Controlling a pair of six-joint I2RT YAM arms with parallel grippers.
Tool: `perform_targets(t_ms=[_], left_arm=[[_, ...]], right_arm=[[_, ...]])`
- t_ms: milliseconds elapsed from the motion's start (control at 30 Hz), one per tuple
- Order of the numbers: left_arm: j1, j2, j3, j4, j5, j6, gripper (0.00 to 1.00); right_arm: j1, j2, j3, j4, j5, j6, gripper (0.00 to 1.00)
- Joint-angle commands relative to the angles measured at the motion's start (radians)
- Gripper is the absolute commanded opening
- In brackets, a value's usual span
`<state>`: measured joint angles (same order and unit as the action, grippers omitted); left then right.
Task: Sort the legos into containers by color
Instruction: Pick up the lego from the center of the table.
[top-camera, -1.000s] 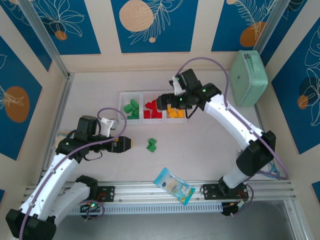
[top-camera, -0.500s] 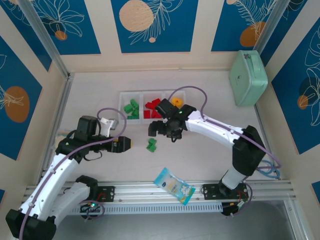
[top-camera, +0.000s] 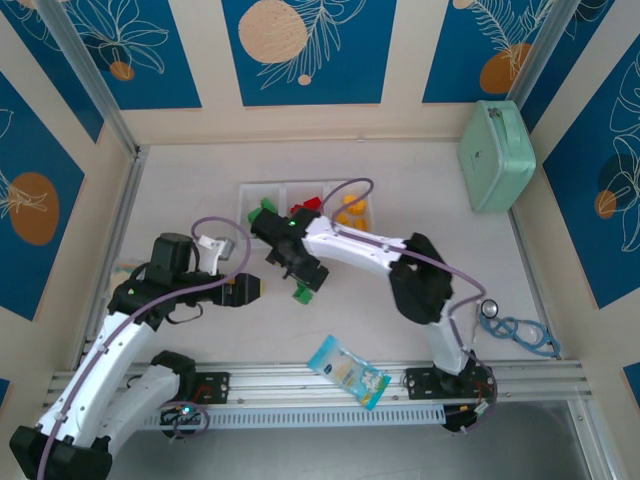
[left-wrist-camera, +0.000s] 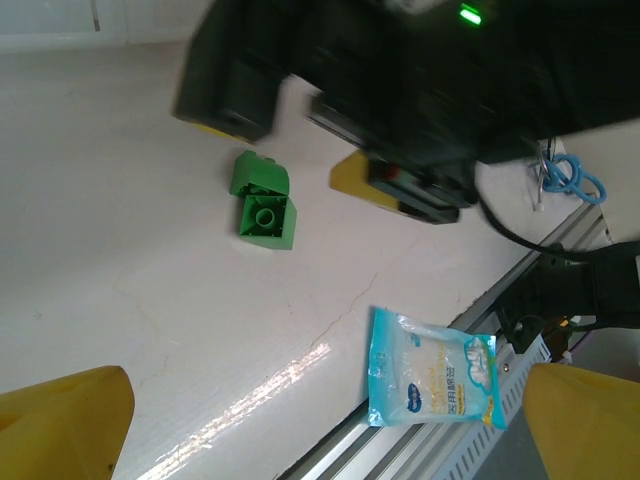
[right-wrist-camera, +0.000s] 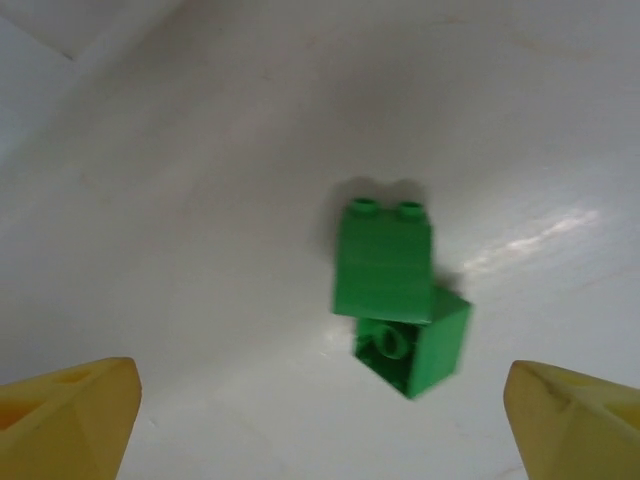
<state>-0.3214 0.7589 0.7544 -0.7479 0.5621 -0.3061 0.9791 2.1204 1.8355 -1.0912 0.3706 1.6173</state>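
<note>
Tabletop (right-wrist-camera: 200, 150): green legos (right-wrist-camera: 395, 300) beneath right claw (right-wrist-camera: 320, 415) (spread).

Two green bricks (right-wrist-camera: 392, 300) lie loose on the pale tabletop, touching each other, near the tray on its front side. One (right-wrist-camera: 385, 265) shows a smooth flat face with two studs along one end. The other (right-wrist-camera: 412, 352) is tipped on its side, so its hollow underside with a round tube faces out. Farther back sits the white tray (top-camera: 250, 190), three square compartments in a row. The left one holds green pieces (top-camera: 266, 211), the middle one red pieces (top-camera: 306, 206), and the right one yellow-orange pieces (top-camera: 352, 212). Much of the tray is covered from above, so I can't count what is inside.
</note>
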Motion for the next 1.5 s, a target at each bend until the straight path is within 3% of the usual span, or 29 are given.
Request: perform_targets(t_ms=[0,100,367,633,1000,1200,1467], left_arm=[[-0.007,-0.018,0.014,-0.013,-0.012,0.017,1.0],[-0.007,-0.02,0.016,-0.016,-0.012,0.018,0.99],[-0.007,-0.035,0.014,-0.011,-0.006,0.019,0.99],[-0.007,-0.038,0.014,-0.009,-0.002,0.019,0.99],[-0.007,-0.038,0.013,-0.011,-0.009,0.019,0.99],[-0.007,-0.034,0.013,-0.011,-0.013,0.018,0.99],[-0.007,-0.032,0.013,-0.013,-0.018,0.018,0.99]], right_arm=[[-0.021,0.145,0.167,-0.345,0.004,0.175,0.91],[-0.019,0.186,0.209,-0.33,-0.01,0.159,0.87],[-0.02,0.111,0.042,-0.156,0.013,0.147,0.72],[-0.012,0.021,-0.163,0.151,0.021,0.052,0.72],[0.003,0.021,-0.175,0.189,0.068,-0.004,0.58],[0.007,-0.005,-0.21,0.209,0.096,-0.024,0.33],[0.023,-0.033,-0.197,0.161,0.167,-0.073,0.15]])
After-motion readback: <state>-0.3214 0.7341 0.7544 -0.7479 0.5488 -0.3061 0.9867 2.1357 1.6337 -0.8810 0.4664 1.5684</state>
